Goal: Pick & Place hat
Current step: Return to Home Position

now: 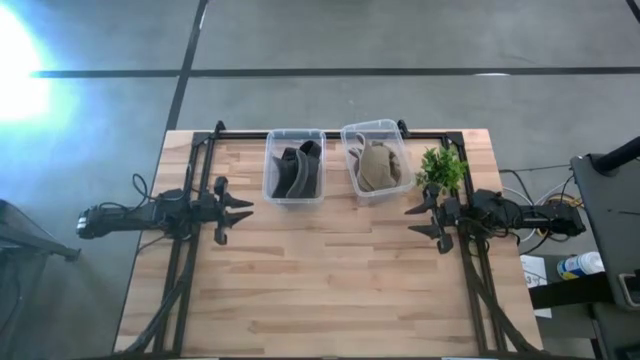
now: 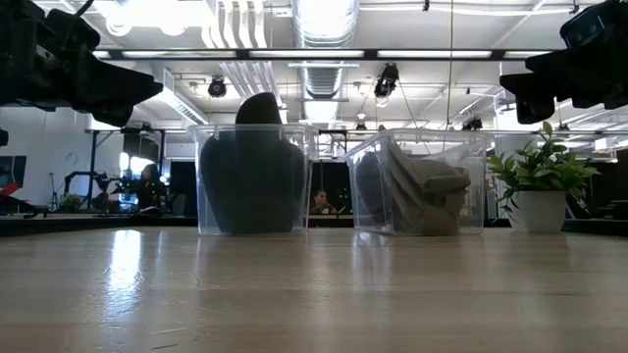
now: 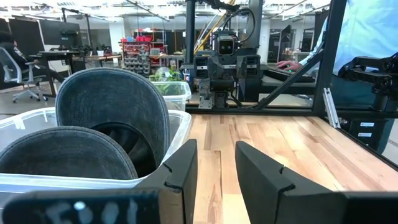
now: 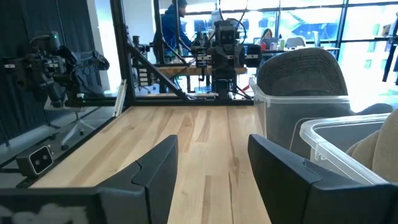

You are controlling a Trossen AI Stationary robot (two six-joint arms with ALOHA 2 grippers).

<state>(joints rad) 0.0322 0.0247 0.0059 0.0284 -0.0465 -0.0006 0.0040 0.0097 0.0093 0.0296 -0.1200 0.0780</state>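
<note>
Both pairs of fingers stand released, grasping nothing. The black caps (image 1: 295, 172) lie in the left bin (image 1: 293, 200), just ahead and aside of the left gripper (image 1: 243, 212) fingers. The brown cap (image 1: 378, 168) lies in the right bin (image 1: 372, 127), likewise off the right gripper (image 1: 416, 222) fingers. In the low view the bin walls blur each cap's lower part

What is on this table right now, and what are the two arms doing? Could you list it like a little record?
Left bin: clear plastic, holds two black caps
Right bin: clear plastic, holds a brown cap
Potted plant: beside the right bin, near the right arm
Left fingers: open, holding nothing, at the table's left side
Right fingers: open, holding nothing, at the table's right side
</note>
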